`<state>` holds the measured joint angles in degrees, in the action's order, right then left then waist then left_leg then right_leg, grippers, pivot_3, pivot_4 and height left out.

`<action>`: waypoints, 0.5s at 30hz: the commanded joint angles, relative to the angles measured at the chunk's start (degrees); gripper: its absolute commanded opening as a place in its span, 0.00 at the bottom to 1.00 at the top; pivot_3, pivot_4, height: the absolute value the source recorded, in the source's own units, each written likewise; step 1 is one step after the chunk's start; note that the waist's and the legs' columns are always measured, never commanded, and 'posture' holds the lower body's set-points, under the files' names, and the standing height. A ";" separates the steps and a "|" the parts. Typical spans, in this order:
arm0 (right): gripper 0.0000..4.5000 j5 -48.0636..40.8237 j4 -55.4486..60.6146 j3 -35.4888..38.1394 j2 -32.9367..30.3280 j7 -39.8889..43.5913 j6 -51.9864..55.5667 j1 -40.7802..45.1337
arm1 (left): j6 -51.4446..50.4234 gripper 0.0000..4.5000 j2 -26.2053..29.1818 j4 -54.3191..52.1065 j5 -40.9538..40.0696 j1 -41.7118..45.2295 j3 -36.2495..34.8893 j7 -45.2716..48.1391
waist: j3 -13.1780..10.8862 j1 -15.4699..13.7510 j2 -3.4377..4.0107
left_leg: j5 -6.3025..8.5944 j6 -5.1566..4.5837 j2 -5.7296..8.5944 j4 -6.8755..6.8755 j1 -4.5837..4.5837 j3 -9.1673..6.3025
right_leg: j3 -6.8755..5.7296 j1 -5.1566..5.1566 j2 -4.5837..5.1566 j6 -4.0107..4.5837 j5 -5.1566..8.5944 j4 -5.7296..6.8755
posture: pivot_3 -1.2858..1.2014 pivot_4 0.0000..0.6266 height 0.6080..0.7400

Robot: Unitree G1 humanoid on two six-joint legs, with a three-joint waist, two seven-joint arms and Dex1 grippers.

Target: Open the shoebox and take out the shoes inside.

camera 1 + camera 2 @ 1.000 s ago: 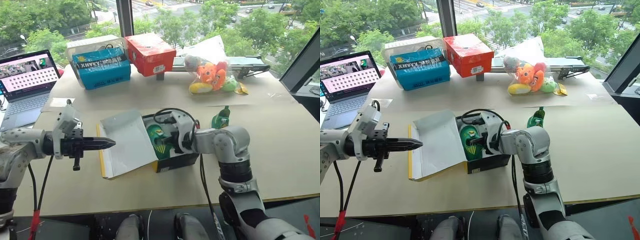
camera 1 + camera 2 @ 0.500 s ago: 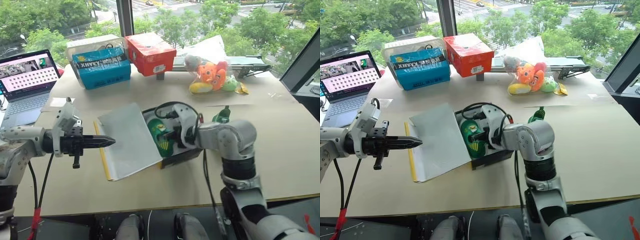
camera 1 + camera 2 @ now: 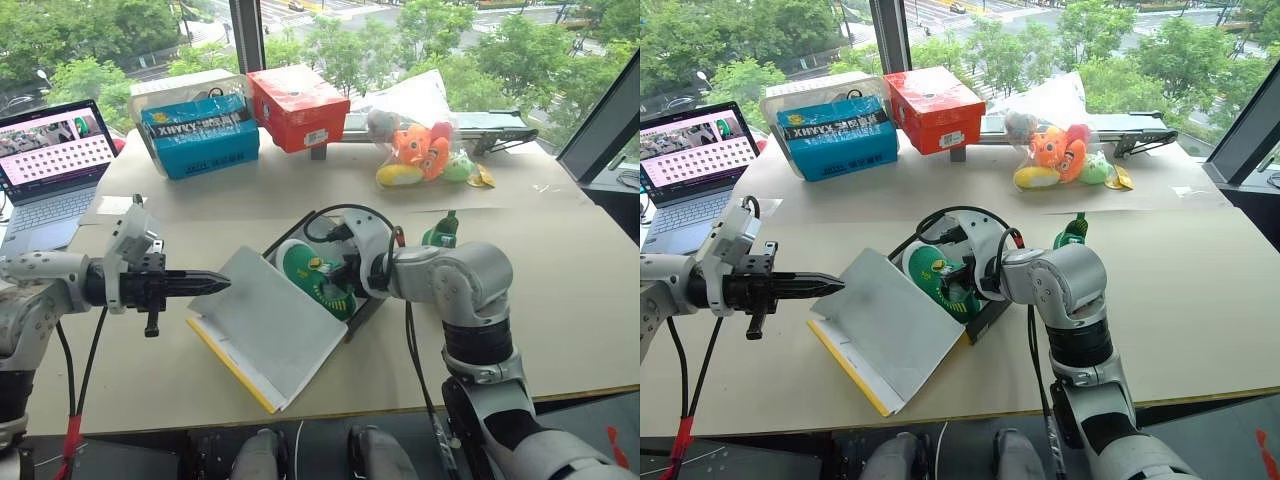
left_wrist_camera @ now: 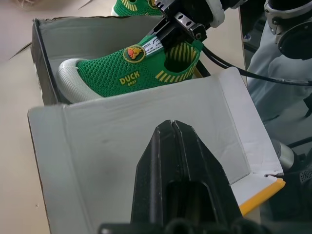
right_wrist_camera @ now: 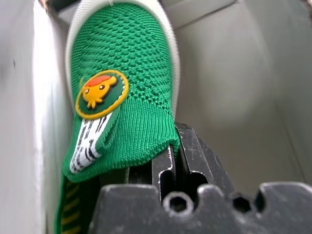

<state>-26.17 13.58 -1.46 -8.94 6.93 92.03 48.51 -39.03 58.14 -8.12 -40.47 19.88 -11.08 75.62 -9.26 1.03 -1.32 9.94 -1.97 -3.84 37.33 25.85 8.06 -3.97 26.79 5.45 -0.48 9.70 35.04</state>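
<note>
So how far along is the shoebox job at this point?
Done: the shoebox is open, lid folded out, and one shoe sits on the table beyond it. In hand: the right gripper pinches the second shoe by its collar. Left: getting it clear of the box.

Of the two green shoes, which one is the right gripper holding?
The green shoe still in the open shoebox: the right gripper is shut on its collar. The other shoe stands free on the table, beyond the arm.
</note>
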 commanded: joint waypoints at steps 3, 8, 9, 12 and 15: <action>0.02 2.59 0.34 5.40 0.50 -0.98 -1.36 4.75 | -0.21 0.00 1.16 -1.31 -0.53 0.14 -1.21 0.30 | 0.00 -0.08 0.00 | 0.00 0.02 0.00 0.00 0.01 0.00 | -0.01 0.00 0.01 0.00 0.00 0.00 | 0.52 0.24 0.99; 0.02 4.16 -0.24 8.34 0.99 -1.43 -1.09 7.16 | 0.05 0.00 1.09 -1.08 -0.40 0.17 -1.01 0.47 | 0.00 0.01 0.00 | -0.01 0.00 0.00 -0.01 0.01 0.00 | -0.01 0.02 -0.01 0.00 -0.01 0.00 | 0.52 0.24 0.99; 0.02 4.47 -0.75 10.62 1.50 -1.78 -1.07 8.56 | 0.07 0.00 1.02 -1.00 -0.39 0.30 -0.92 0.50 | 0.00 0.02 0.00 | -0.01 0.00 0.00 -0.01 0.01 0.00 | 0.00 0.02 -0.01 0.00 -0.01 0.00 | 0.52 0.24 0.99; 0.02 5.46 -1.66 14.50 0.39 -2.14 -0.69 11.93 | 0.22 0.00 0.96 -0.89 -0.27 0.43 -0.75 0.63 | 0.00 0.02 0.01 | -0.03 0.01 0.00 0.00 0.01 0.01 | 0.00 0.04 -0.01 -0.01 -0.02 0.03 | 0.52 0.24 0.99; 0.02 6.64 -1.91 17.98 -1.93 -2.66 0.03 14.25 | 0.35 0.00 0.97 -0.86 -0.21 0.35 -0.76 0.80 | 0.00 -0.04 0.00 | -0.03 0.01 0.00 -0.01 0.01 0.00 | -0.01 0.04 -0.01 -0.01 -0.02 0.02 | 0.52 0.24 0.99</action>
<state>-20.37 10.38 13.17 -9.28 4.66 91.91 60.55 -39.07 58.27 -8.14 -40.49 19.66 -11.06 75.94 -9.27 0.99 -1.31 9.91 -1.95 -3.83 37.32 25.87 8.06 -3.98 26.82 5.44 -0.49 9.68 35.05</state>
